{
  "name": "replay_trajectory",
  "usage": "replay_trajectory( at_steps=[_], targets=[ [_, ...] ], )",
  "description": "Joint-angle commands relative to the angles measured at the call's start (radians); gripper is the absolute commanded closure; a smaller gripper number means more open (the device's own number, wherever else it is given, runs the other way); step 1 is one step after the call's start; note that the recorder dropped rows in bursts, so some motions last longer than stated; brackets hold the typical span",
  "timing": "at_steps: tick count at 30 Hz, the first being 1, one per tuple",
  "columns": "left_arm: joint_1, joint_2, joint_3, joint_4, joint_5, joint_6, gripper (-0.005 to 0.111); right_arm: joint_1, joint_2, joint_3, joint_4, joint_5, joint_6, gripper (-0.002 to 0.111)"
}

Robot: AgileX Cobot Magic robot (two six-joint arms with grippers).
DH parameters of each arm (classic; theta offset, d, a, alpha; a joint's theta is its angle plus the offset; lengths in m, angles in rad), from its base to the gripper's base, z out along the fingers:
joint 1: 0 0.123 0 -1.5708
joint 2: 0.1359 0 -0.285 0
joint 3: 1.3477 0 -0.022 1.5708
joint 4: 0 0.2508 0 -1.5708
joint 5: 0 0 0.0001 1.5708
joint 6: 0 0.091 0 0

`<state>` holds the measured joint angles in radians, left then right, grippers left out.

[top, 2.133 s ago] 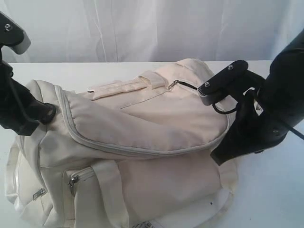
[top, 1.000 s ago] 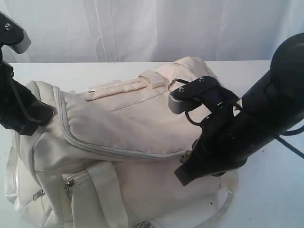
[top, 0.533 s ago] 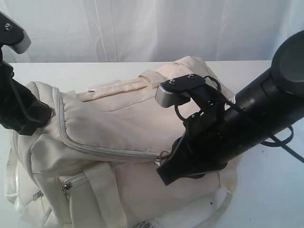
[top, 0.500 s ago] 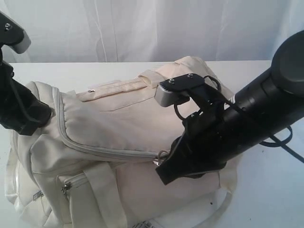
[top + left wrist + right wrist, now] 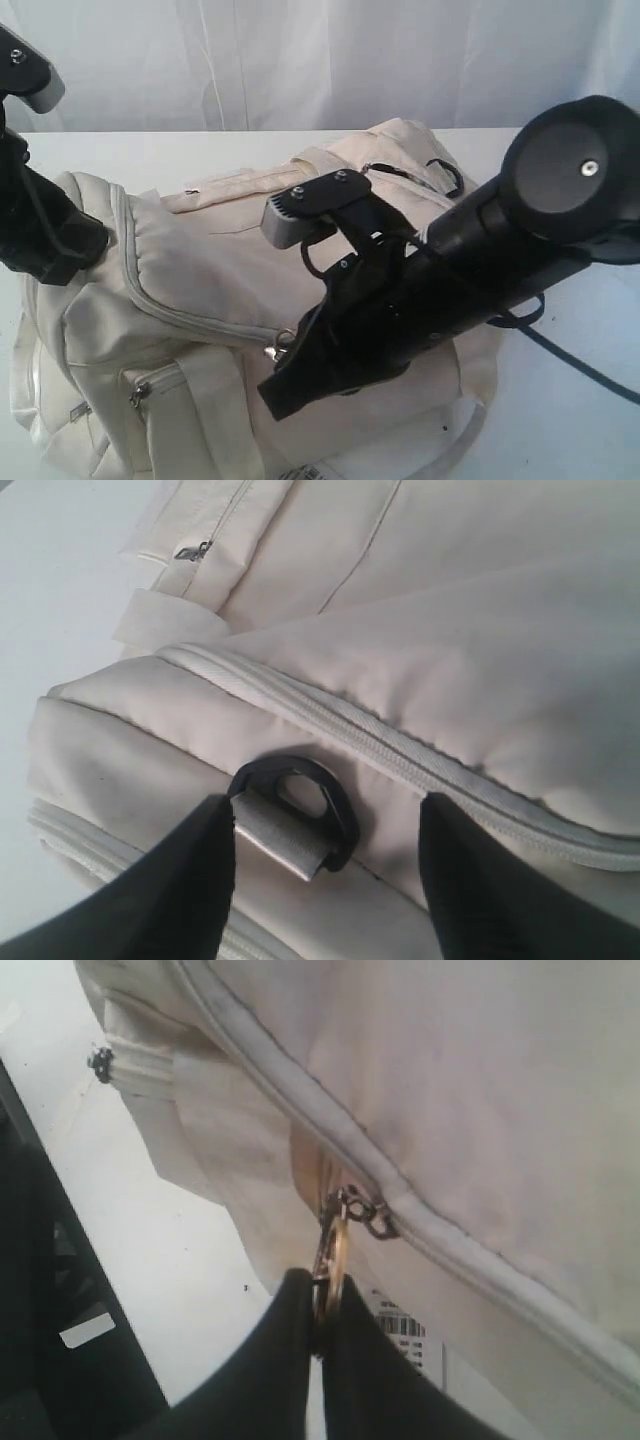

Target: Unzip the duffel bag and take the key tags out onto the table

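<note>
The cream duffel bag (image 5: 200, 260) lies on the white table (image 5: 580, 420). My right gripper (image 5: 283, 362) reaches across the bag's front and is shut on the main zip's metal pull ring (image 5: 331, 1250), with the slider (image 5: 368, 1215) just above it. The zip is still closed to the left of the slider (image 5: 180, 310). At the bag's left end my left gripper (image 5: 75, 245) is open. Its fingers (image 5: 190, 880) straddle a dark D-ring (image 5: 300, 815) without gripping it. No key tags show; the bag's inside is hidden.
A white paper barcode tag (image 5: 398, 1326) lies under the bag's front edge. A front pocket zip pull (image 5: 140, 392) and a webbing strap (image 5: 205, 410) sit at the lower left. A white curtain (image 5: 300, 60) backs the table. The right arm covers the bag's right half.
My right gripper has pulled the zip pull leftwards along the bag's front, from the right end to left of the middle. The left arm has stayed put.
</note>
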<state>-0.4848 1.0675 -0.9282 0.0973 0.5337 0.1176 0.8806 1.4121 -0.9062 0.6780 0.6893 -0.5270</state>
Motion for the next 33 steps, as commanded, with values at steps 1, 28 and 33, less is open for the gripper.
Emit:
replay_trajectory(
  at_steps=[1, 28, 33],
  targets=[
    [0.003, -0.009, 0.007, -0.010, 0.019, -0.006, 0.048, 0.044, 0.015, -0.003, 0.055, -0.055, -0.019, 0.108],
    [0.003, -0.009, 0.007, 0.053, 0.113, -0.010, 0.048, 0.122, 0.125, -0.204, 0.123, -0.100, -0.055, 0.108],
    [0.003, -0.009, 0.007, 0.084, 0.148, -0.019, 0.048, 0.137, 0.162, -0.236, 0.126, -0.102, -0.053, 0.108]
  ],
)
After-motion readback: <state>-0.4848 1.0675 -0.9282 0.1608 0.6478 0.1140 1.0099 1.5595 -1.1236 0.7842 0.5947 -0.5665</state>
